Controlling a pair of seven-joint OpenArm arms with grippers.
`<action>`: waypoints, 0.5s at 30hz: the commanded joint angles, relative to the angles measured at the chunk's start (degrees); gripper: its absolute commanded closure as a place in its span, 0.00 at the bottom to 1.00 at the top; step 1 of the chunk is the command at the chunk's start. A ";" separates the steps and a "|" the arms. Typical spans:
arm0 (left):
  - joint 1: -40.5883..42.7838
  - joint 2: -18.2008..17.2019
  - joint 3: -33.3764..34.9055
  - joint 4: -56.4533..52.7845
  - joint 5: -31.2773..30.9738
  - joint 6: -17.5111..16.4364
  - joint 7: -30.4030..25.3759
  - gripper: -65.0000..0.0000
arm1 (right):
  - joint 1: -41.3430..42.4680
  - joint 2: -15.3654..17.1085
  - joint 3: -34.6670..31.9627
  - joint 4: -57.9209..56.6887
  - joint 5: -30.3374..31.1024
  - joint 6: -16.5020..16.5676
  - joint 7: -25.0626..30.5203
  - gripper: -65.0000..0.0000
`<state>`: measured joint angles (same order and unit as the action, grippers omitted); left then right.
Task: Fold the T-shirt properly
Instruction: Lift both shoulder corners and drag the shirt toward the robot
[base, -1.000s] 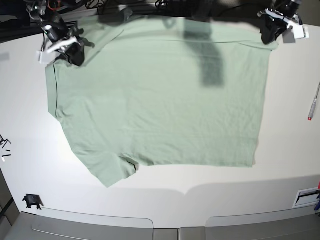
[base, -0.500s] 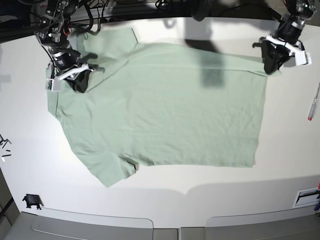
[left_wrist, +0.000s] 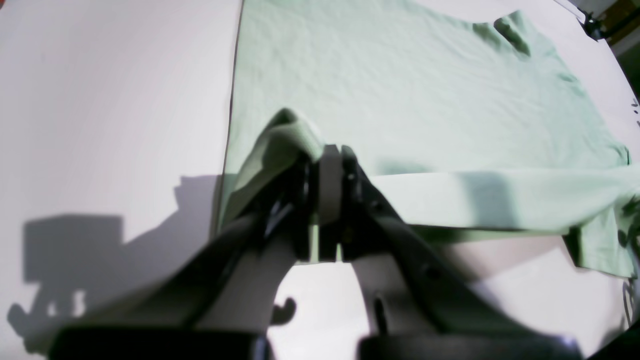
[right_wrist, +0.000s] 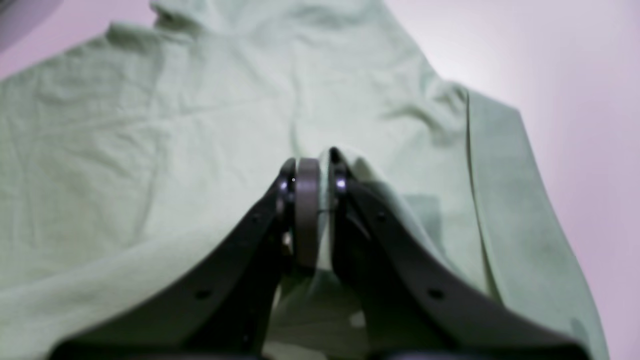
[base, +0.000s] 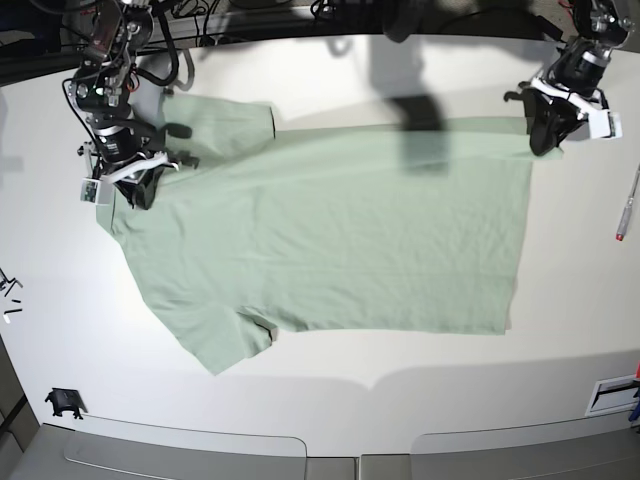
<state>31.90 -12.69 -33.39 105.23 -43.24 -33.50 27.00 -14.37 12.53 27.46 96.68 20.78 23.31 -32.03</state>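
Observation:
The pale mint-green T-shirt (base: 330, 240) lies spread on the white table, one short sleeve at the near left. Its far edge is lifted and drawn over the body between the two grippers. At the shirt's far right corner, my left gripper (base: 546, 143) is shut on the cloth. The left wrist view shows a bunch of fabric (left_wrist: 285, 140) pinched by this gripper (left_wrist: 325, 150). My right gripper (base: 138, 195) is shut on the far left edge, near the other sleeve (base: 225, 125). In the right wrist view its jaws (right_wrist: 315, 162) pinch a fold of the T-shirt (right_wrist: 125, 150).
A red-tipped pen (base: 627, 205) lies by the table's right edge. A small black clip (base: 64, 403) sits at the near left corner, and small parts (base: 8, 290) lie at the left edge. A white label (base: 612, 395) is at the near right. Cables run along the back.
Both grippers have come toward the near side with the shirt's far edge in them. The far left sleeve has come into view behind the right gripper.

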 joint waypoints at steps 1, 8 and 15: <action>-0.28 -0.50 -0.28 0.85 -1.09 -0.42 -1.73 1.00 | 0.59 0.76 0.26 0.90 0.39 0.22 2.10 1.00; -2.99 -0.55 -0.26 0.83 2.56 -0.42 -1.81 1.00 | 0.90 0.61 0.17 0.17 0.44 0.22 2.32 1.00; -5.29 -0.52 -0.26 0.81 2.73 -0.42 -3.15 1.00 | 0.90 0.61 0.17 -0.61 0.44 0.22 2.40 1.00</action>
<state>26.96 -12.69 -33.39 105.21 -39.51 -33.50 25.69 -14.11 12.38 27.42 95.20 20.80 23.33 -31.38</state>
